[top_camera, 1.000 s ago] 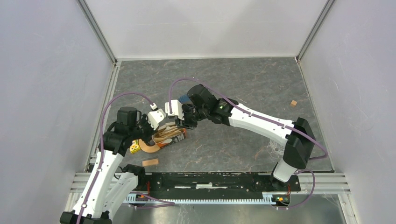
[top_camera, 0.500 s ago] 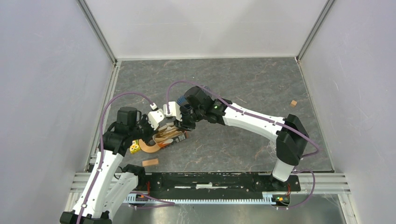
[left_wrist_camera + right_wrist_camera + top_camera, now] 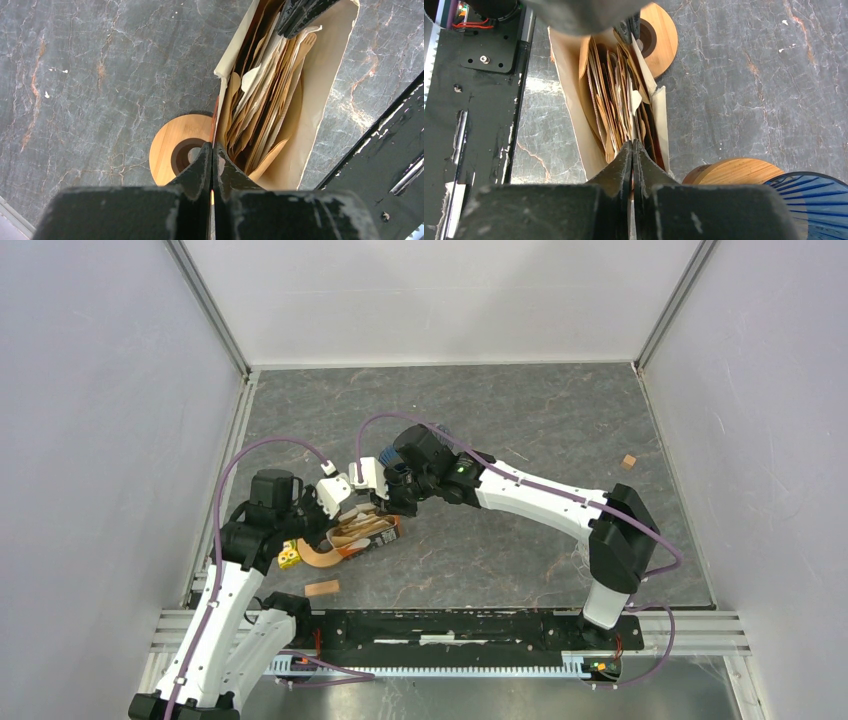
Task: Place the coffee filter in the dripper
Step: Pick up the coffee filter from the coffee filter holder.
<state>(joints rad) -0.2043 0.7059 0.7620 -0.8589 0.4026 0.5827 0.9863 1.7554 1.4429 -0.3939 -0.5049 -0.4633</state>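
Left gripper (image 3: 212,150) clamped on the rim of the box (image 3: 325,75). Right gripper (image 3: 632,146) pinched shut, seemingly on one coffee filter (image 3: 623,120) still stacked in the box; dripper (image 3: 809,195) nearby. The filter is probably light, limp and easily torn, so take one sheet by its top edge.
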